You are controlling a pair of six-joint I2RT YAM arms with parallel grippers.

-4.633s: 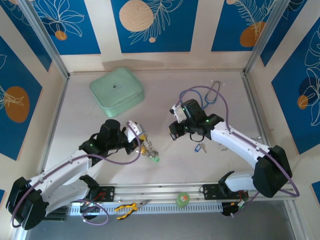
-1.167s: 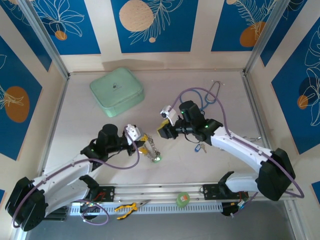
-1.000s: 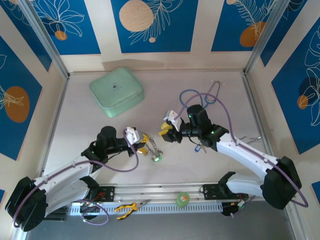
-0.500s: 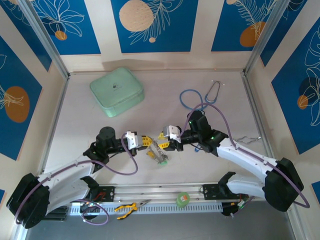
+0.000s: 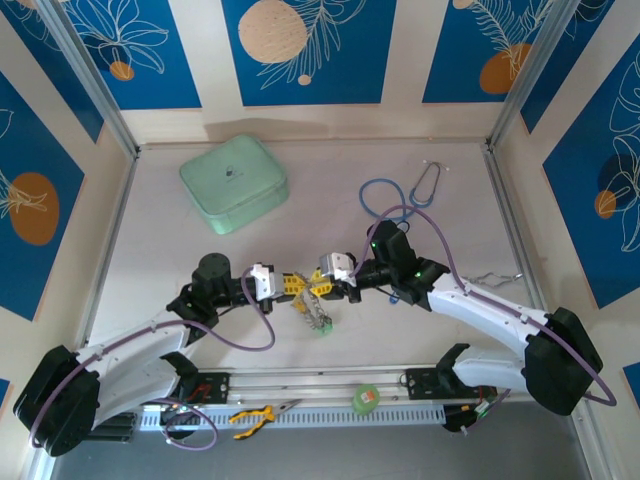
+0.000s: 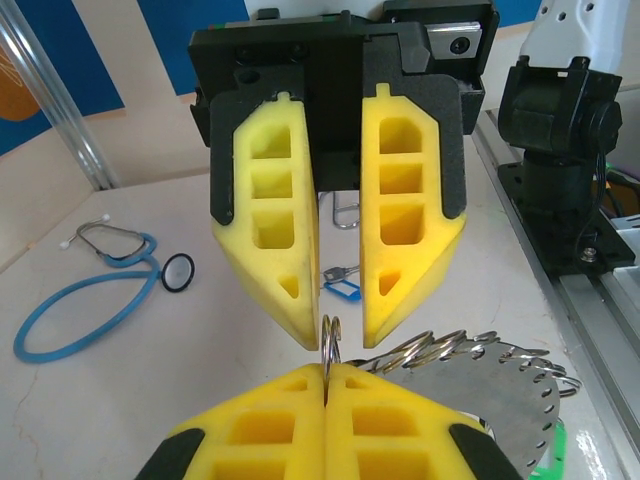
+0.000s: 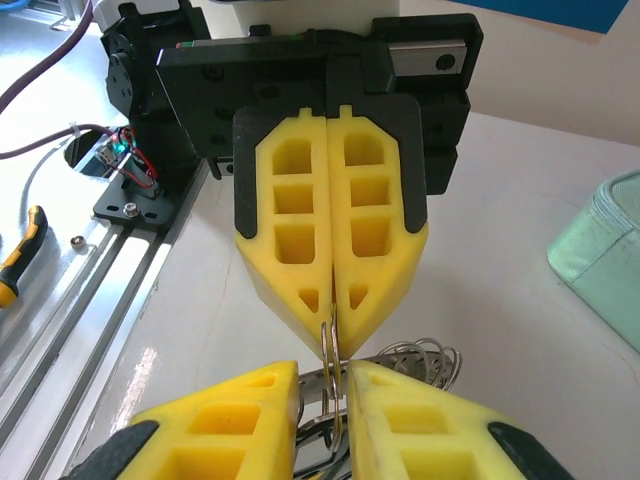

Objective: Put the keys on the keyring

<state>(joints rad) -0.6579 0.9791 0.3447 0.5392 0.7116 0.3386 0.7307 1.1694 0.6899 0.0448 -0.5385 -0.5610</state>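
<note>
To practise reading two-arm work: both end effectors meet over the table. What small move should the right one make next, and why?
Probably close the right end effector: its fingers stand apart on either side of the small wire ring, which the shut left end effector pins upright.

Left wrist cam: the lower half of the thin silvery wire loop (image 6: 329,340) is buried between the yellow foam pads of my left gripper (image 6: 327,372). The large flat silvery scalloped keyring (image 6: 505,385) is cut by the bottom edge, its near side behind my left finger (image 6: 400,432). The green plastic tag (image 6: 548,458) is clipped at the bottom too. The small key with blue plastic tag (image 6: 344,287) is part-hidden behind my right gripper (image 6: 337,335), blade unreadable.

Right wrist cam: the keyring is mostly behind my right fingers (image 7: 420,412). The mint-green case (image 7: 600,255) is cut by the right edge, the yellow-handled pliers (image 7: 20,245) by the left.

Top cam: the keys (image 5: 315,312) under both grippers are too small to count.
</note>
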